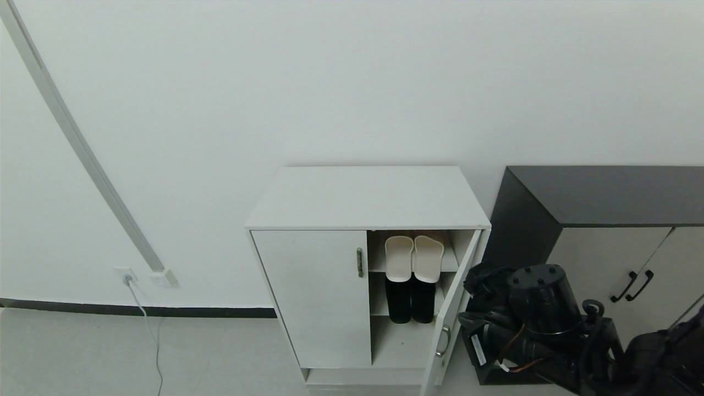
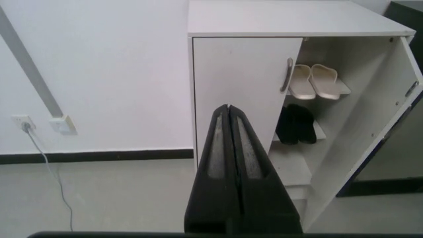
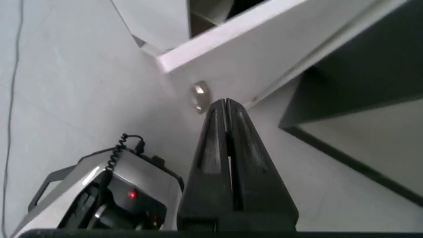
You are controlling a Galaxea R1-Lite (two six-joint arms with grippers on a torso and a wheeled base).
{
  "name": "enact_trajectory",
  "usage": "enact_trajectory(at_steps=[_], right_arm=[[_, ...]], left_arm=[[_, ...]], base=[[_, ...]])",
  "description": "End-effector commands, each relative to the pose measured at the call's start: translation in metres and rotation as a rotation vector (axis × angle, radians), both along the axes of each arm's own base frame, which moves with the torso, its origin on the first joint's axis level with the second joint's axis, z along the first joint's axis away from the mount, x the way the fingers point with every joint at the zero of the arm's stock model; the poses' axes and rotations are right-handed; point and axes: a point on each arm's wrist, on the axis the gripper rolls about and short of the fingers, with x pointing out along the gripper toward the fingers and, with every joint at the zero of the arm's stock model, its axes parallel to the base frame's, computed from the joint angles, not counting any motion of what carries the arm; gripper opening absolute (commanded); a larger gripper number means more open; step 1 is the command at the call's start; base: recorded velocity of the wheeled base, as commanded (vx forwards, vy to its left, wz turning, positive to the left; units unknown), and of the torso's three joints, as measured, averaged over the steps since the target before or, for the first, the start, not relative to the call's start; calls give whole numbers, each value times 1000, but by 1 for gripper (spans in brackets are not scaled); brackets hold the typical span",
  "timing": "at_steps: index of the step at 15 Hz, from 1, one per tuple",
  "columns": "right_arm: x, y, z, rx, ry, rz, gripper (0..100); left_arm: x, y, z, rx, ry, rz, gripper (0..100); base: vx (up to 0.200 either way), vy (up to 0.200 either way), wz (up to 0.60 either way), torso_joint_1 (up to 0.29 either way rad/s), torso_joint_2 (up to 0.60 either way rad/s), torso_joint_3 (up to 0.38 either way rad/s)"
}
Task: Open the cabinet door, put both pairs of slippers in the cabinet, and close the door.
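The white cabinet (image 1: 367,198) stands against the wall, its left door (image 1: 313,297) shut and its right door (image 1: 455,308) swung open. Inside, a pair of white slippers (image 1: 413,257) lies on the upper shelf and a pair of black slippers (image 1: 410,300) on the shelf below. The left wrist view also takes in the white slippers (image 2: 318,79) and the black slippers (image 2: 296,124), with my left gripper (image 2: 229,109) shut and empty some way in front of the closed door. My right gripper (image 3: 227,102) is shut and empty, close to the open door's metal handle (image 3: 199,96).
A dark cabinet (image 1: 605,195) with two handled doors stands just right of the open door. On the left wall a slanted conduit (image 1: 82,148) runs down to a socket (image 1: 126,275), and its cable trails onto the floor. Bare grey floor (image 1: 192,357) lies left of the cabinet.
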Motion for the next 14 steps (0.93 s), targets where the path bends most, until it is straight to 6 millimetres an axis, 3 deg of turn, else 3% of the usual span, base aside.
enact_trajectory(at_steps=[1, 3, 10, 14], right_arm=[[15, 12, -25, -9, 13, -4, 0], [24, 20, -33, -8, 10, -5, 0], [57, 43, -33, 77, -70, -5, 0], [87, 54, -43, 105, -106, -25, 0]], left_arm=[[0, 0, 0, -3, 0, 2, 0], [0, 0, 0, -4, 0, 2, 0], [0, 0, 0, -4, 0, 2, 0], [0, 0, 0, -3, 0, 2, 0]], base=[[0, 0, 0, 0, 0, 0], [0, 0, 0, 0, 0, 0], [0, 0, 0, 0, 0, 0], [0, 0, 0, 0, 0, 0]])
